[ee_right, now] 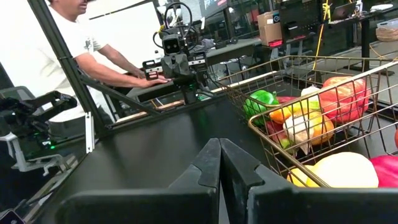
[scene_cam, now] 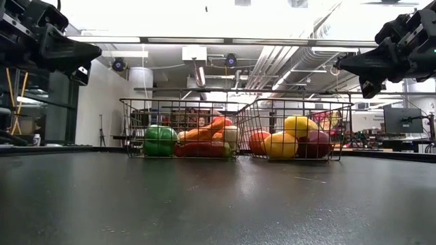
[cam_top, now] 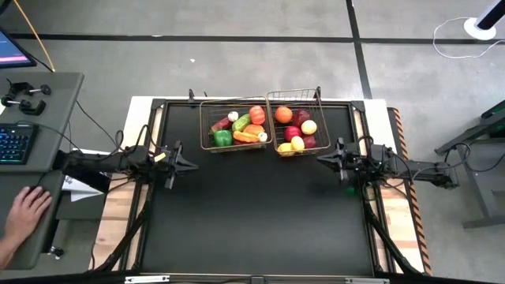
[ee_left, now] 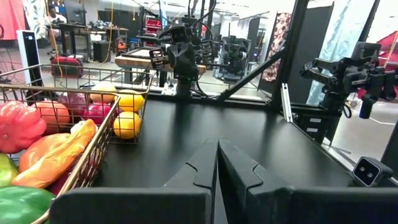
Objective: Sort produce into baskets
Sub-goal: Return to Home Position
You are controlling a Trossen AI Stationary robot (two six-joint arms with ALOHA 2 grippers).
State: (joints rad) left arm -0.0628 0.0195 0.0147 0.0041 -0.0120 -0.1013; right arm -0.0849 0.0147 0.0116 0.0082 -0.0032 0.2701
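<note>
Sorting looks done, so left hand [cam_top: 175, 164] and right hand [cam_top: 325, 158] hang closed, empty, with produce [cam_top: 256, 114] in baskets [cam_top: 201, 126] between them.

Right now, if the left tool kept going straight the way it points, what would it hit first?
Probably the right tool, facing the left tool across the black table, with nothing between them. The baskets sit off to the side of that line.
</note>
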